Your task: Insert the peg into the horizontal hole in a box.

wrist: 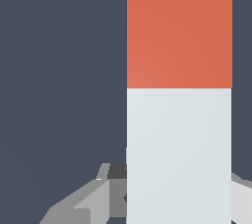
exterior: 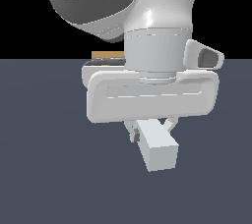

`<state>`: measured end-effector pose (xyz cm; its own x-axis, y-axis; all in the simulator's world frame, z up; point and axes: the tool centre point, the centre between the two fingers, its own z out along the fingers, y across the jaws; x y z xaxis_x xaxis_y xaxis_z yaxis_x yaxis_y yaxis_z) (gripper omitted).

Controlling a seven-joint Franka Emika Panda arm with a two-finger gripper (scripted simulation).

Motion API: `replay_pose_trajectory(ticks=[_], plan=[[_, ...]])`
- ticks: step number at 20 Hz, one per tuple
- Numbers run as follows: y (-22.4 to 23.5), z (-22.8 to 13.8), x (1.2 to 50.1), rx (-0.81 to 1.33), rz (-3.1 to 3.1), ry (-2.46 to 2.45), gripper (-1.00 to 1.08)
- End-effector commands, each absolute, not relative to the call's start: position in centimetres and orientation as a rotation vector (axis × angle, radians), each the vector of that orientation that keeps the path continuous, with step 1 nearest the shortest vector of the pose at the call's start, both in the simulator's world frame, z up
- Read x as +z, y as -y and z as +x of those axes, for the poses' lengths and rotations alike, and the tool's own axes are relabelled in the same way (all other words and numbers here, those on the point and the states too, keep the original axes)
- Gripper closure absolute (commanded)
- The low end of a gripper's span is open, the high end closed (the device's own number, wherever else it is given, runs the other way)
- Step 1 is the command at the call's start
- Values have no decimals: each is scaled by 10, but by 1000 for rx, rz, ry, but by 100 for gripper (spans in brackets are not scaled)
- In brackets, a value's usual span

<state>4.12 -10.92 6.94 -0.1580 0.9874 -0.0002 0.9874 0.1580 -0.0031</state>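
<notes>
1 gripper [exterior: 150, 128] clamps the peg [exterior: 157, 148] by its white half, the white end sticking out toward the exterior camera, while the box [exterior: 107, 54] peeks out behind the arm.

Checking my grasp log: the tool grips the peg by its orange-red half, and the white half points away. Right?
Not quite. The wrist view shows the tool gripping the peg by its white half; the orange-red half points away.

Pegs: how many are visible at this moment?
1. The peg sits between the gripper fingers, white end toward the exterior camera; the wrist view shows its orange half beyond. The arm could hide others.
</notes>
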Motion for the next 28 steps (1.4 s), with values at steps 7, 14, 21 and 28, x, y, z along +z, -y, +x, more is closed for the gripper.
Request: replay_pose_trajectory(ticks=[7,14,21,28], plan=[[67,44,93,2,-1962,2455,108],[67,46,95,-4,-1960,2456,108],[63,44,93,0,-1959,2454,108],[23,34,94,-1,-1959,2455,108]])
